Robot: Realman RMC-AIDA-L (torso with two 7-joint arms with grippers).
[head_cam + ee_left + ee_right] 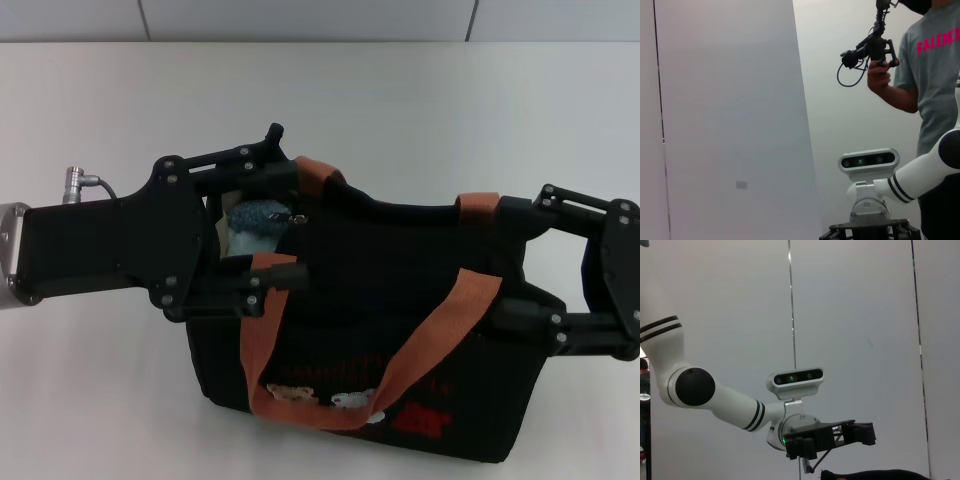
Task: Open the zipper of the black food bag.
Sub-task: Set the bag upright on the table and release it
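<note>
The boxy black fabric food bag with orange-brown strap handles sits on the white bench, front patches facing the robot, its long axis running left to right across the head view. The black zipper track follows that same axis along the top edge. At the bag's left end the mouth already gapes, showing a blue-green item inside, and a small silver pull tab sits just beside that gap. The left gripper is at this end, its fingers spread wide, one along the far rim and one along the near rim, straddling the opening with the tab between them. The right gripper is at the opposite end, its fingers also spread and bracketing the bag's right side; whether they press the fabric cannot be told. Judgement: the left gripper is much the nearer to the tab, and the remaining closed track lies from the tab towards the right gripper, so the pull should run along that long axis while the right end stays braced.
</note>
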